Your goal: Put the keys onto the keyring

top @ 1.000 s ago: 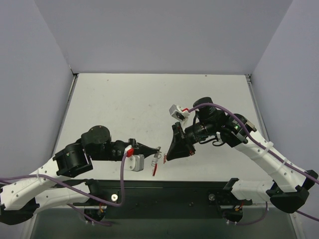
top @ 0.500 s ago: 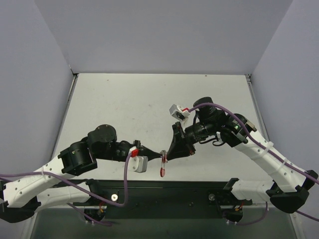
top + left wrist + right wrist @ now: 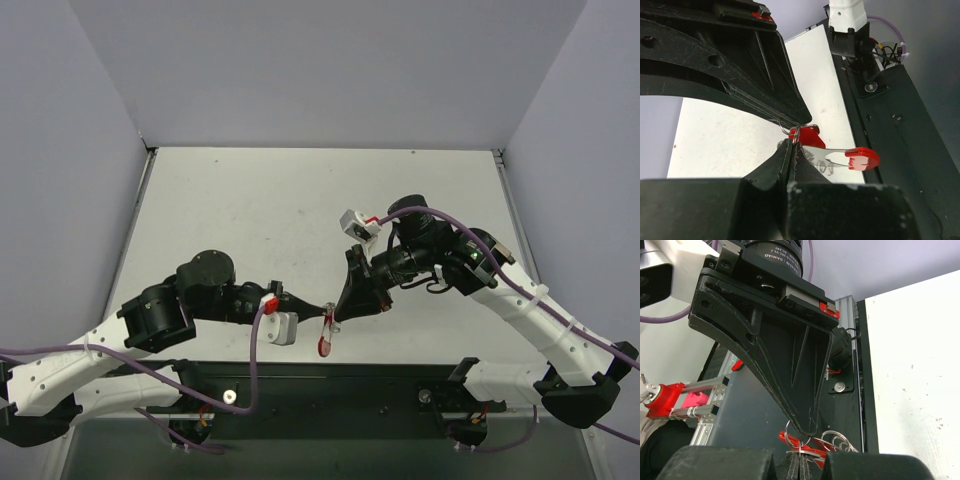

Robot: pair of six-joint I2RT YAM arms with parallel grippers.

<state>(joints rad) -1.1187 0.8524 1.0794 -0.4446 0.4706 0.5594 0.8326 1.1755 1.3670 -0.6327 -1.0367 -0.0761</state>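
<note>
We have brought the left gripper [image 3: 320, 308], clenched on the keyring [image 3: 855, 157], tip-to-tip against the right gripper [image 3: 336, 319], which clamps the key [image 3: 807, 445]; threading looks ready to begin.

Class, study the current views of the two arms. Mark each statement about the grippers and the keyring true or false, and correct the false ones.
1. The left gripper and the right gripper meet tip to tip. True.
2. The right gripper stands wide open. False: its jaws are shut, and so are the left gripper's.
3. The keyring hangs below the point where the tips meet. True.
4. The keyring lies flat in the middle of the table. False: it is held in the air between the grippers, near the table's near edge.
</note>
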